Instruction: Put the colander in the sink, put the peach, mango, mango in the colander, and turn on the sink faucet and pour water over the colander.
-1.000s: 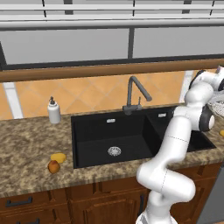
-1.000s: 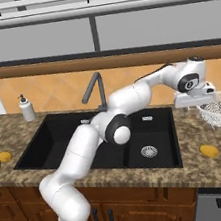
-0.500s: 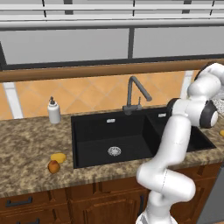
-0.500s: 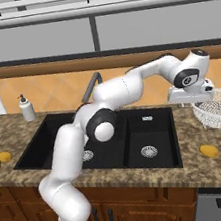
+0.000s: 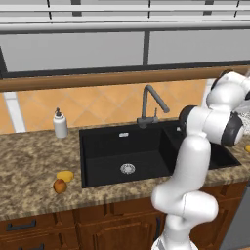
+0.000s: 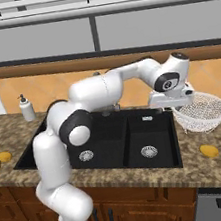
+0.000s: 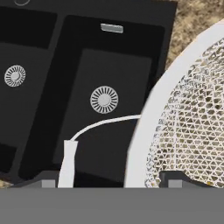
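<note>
The pincer point(image 6: 178, 105) is clamped on the colander's point(image 6: 204, 113) rim, holding it tilted above the bench just right of the sink point(image 6: 112, 137); one mango point(image 6: 208, 150) lies on the bench right of the sink.

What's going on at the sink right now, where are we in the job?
The gripper is at the rim of the colander, which hangs tilted beside the sink, not yet in a basin. The hand view puts its fingertips either side of the rim. One mango lies right of the sink; the other mango and the peach lie left. The faucet is dry.
</note>
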Controlling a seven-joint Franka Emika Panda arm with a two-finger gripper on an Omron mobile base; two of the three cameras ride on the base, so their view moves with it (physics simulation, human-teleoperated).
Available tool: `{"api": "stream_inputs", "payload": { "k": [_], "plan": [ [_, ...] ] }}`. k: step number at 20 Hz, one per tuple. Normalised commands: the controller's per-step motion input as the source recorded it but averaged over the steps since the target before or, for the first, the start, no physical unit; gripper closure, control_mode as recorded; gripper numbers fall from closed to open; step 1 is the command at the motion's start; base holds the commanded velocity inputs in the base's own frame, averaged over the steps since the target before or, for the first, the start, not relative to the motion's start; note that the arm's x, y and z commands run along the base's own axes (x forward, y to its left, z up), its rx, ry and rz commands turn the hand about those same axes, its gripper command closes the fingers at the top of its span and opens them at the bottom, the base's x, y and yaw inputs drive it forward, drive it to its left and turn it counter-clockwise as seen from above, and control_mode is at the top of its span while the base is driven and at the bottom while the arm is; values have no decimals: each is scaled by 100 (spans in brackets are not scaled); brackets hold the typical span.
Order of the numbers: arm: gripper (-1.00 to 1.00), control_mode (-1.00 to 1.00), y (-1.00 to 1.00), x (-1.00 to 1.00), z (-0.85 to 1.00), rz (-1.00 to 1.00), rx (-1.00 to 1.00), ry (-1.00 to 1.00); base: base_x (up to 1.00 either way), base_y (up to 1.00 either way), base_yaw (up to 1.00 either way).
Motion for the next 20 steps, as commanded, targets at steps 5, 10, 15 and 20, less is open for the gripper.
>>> {"api": "stream_inputs", "payload": {
  "k": [5, 10, 15, 20],
  "plan": [
    [100, -100, 82, -12, 0, 7, 0, 0, 0, 0, 0],
    [100, -100, 70, -23, 0, 3, 0, 0, 0, 0, 0],
    [100, -100, 67, -25, 0, 1, 0, 0, 0, 0, 0],
    [100, -100, 70, -19, 0, 1, 0, 0, 0, 0, 0]
  ]
}}
